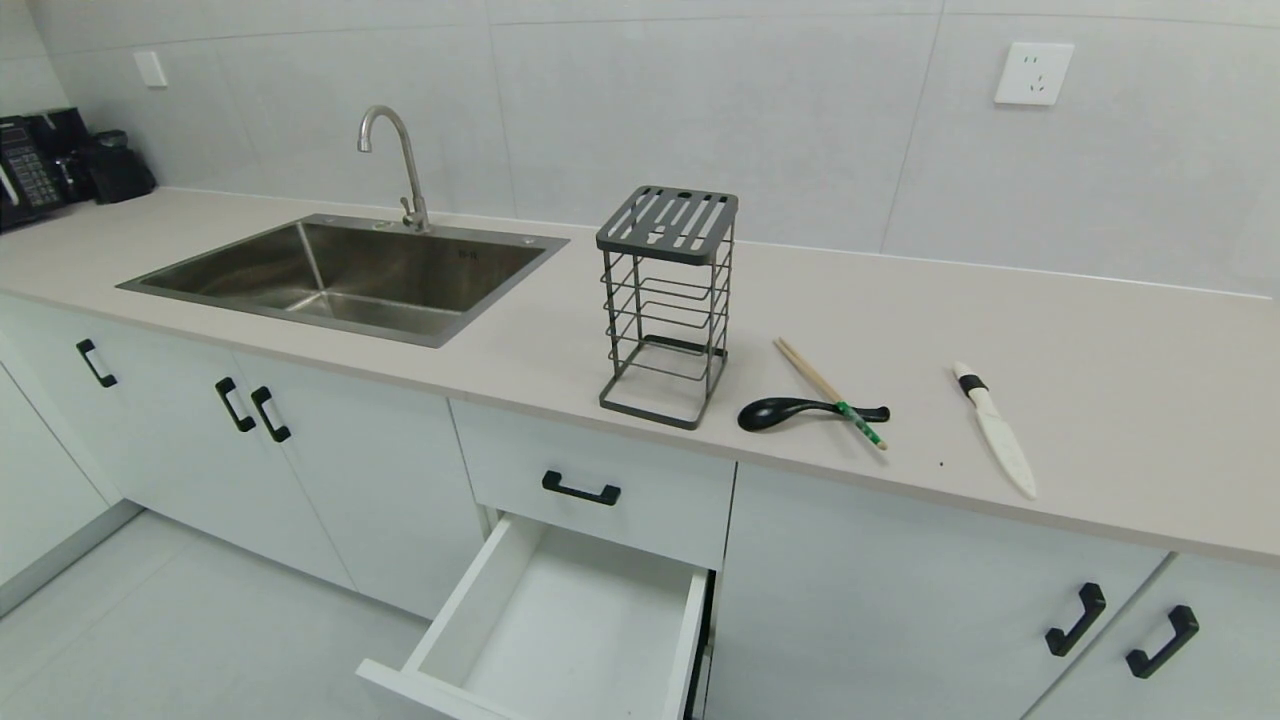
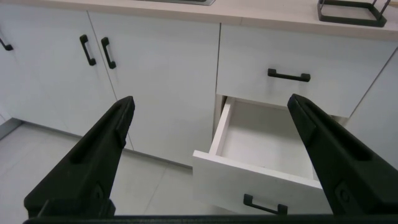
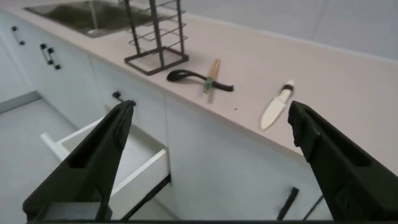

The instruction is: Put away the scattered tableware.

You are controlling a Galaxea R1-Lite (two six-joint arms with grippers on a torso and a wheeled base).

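On the counter a black spoon [image 1: 790, 411] lies beside a dark wire rack [image 1: 664, 305], with a pair of chopsticks [image 1: 828, 391] crossing its handle. A white knife [image 1: 994, 429] lies further right. In the right wrist view I find the spoon [image 3: 186, 76], chopsticks [image 3: 212, 74] and knife [image 3: 276, 107] again, with my right gripper [image 3: 211, 155] open and held off the counter in front of the cabinets. My left gripper [image 2: 211, 155] is open in front of the pulled-out white drawer [image 2: 261, 155], low before the cabinet fronts. Neither gripper holds anything.
A steel sink [image 1: 345, 272] with a tap [image 1: 395, 160] sits at the left of the counter. The lower drawer [image 1: 550, 625] stands pulled out under a closed one. Black appliances [image 1: 60, 160] sit at the far left. A wall socket [image 1: 1033, 72] is above right.
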